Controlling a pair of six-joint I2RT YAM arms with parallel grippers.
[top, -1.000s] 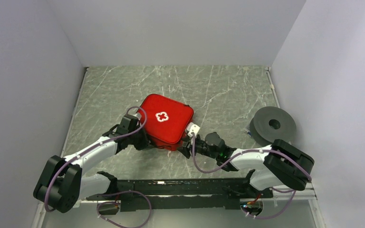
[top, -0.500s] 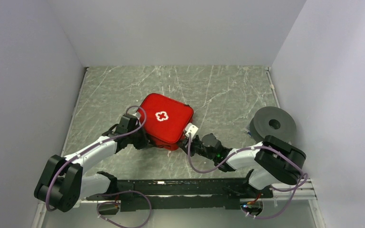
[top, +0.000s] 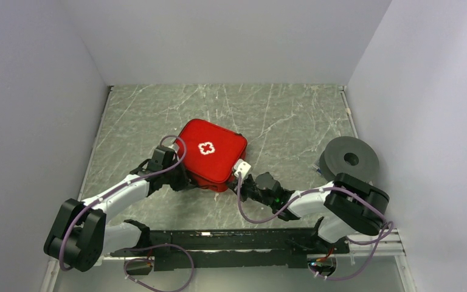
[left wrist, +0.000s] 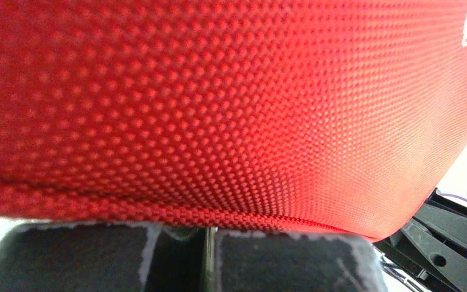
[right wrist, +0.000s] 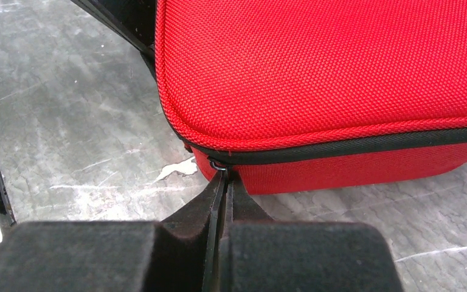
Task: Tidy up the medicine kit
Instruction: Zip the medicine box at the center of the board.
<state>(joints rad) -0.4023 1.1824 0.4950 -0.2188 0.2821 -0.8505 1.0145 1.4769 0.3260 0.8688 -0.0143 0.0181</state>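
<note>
Right claw [right wrist: 221, 177]: clenched on the zip pull [right wrist: 217, 165] at the near corner of the medicine kit [top: 211, 153]. Left claw [left wrist: 209, 246]: clenched, pressed to the kit's left side; I can't tell whether it grips anything. Kit: mid-table, zipped, lid down. Progress, my estimate: barely begun; opening and sorting remain. Table [top: 280, 112]: grey, marbled. Grey disc [top: 348, 159]: well right of the kit. Plain walls all round.

medicine kit [top: 219, 163]: red woven fabric, white cross on lid, black zip band
surface [top: 286, 115]: grey-green, white veins
disc [top: 365, 163], right: dark grey
</note>
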